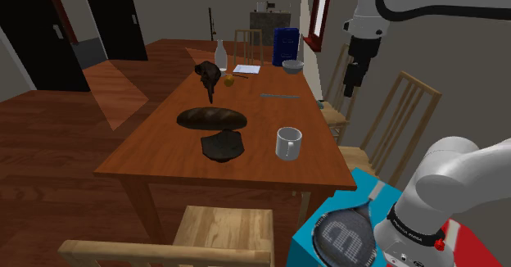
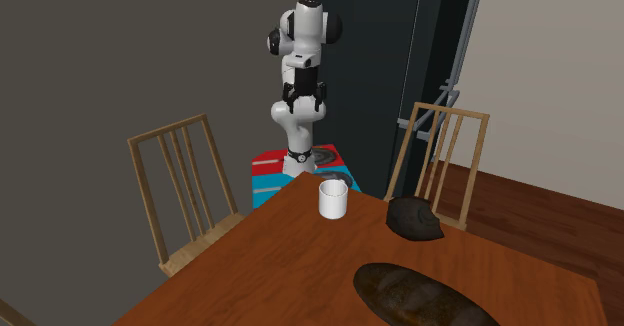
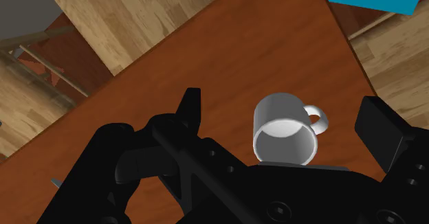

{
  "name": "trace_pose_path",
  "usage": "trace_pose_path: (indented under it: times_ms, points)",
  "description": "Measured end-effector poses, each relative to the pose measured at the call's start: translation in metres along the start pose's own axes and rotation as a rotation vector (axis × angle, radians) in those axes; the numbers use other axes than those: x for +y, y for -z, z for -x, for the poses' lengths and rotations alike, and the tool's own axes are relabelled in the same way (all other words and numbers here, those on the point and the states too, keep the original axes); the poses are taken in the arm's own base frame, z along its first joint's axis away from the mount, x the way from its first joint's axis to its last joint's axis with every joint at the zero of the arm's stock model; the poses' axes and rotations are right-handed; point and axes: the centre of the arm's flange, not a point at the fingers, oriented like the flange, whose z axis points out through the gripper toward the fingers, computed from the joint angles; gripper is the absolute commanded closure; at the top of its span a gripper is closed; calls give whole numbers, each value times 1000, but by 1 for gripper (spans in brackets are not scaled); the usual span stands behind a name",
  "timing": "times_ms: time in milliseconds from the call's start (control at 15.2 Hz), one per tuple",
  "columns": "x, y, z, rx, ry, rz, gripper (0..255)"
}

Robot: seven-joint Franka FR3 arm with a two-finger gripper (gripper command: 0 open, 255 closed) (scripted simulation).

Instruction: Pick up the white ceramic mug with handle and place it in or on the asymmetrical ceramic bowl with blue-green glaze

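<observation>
Hovering high and off to the side of the white mug (image 1: pixel 287 142), your gripper (image 1: pixel 352 92) is empty, jaws apart. Mug stands upright on the wooden table (image 1: pixel 164 152) near its edge; dark bowl (image 1: pixel 223 147) near it, dark oval lump (image 1: pixel 212 118) beyond.

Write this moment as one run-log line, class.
stage: pre-grasp | pincer: open, empty, high, off to mug's side | mug: upright on table | bowl: beside mug, apart
</observation>
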Motion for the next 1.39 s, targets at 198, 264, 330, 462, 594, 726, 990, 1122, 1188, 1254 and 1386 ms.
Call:
trace_pose_path:
  times_ms: [198,264,330,462,594,726,990,1122,1188,1254,1386]
  points:
    - [1,-12,-11,3,4,-4,0]
    - [1,-20,-17,6,6,-7,0]
    - [4,-28,-23,9,9,-11,0]
    - [-1,-49,-37,15,15,-17,0]
    - [0,-72,-54,21,20,-25,0]
    - [3,-90,-71,29,26,-31,0]
    - [2,-134,-100,42,38,-46,0]
    - [1,-154,-118,49,44,-53,0]
    - [2,-163,-126,53,47,-56,0]
    - [1,-172,-135,57,49,-59,0]
    - [3,-192,-150,64,55,-66,0]
